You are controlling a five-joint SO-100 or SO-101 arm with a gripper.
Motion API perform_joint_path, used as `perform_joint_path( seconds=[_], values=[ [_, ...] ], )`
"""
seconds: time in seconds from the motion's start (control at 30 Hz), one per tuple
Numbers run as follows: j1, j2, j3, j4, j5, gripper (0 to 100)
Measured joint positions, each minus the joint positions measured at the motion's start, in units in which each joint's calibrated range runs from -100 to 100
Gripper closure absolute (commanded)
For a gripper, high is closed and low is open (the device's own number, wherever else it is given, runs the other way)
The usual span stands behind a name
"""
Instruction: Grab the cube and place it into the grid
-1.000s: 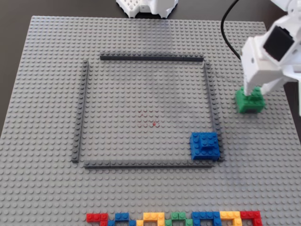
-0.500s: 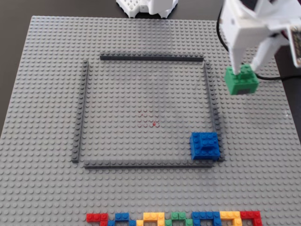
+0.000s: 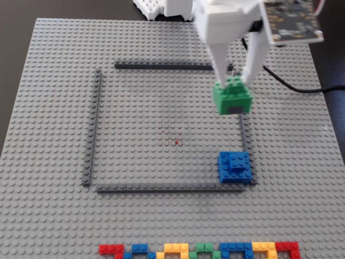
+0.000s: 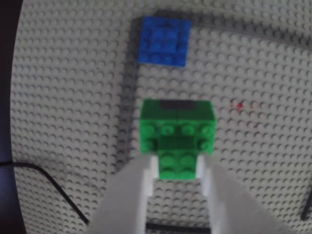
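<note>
The white two-finger tool (image 3: 235, 81) pinched the small green studded Lego cube (image 3: 232, 97) aloft over the dark grey strip grid's (image 3: 92, 129) three-o'clock edge, where release risked it straddling the strip or striking the blue block (image 3: 235, 166).

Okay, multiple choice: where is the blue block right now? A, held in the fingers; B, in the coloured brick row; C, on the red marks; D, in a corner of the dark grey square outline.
D: the blue block sits on the baseplate in the grid's lower-right corner in the fixed view.
</note>
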Motion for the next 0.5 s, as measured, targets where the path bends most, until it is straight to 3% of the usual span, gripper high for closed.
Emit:
perform_joint_path(
  seconds=[0.5],
  values=[
    [5.3, 6.4, -0.2, -3.1, 2.0, 93]
  ],
)
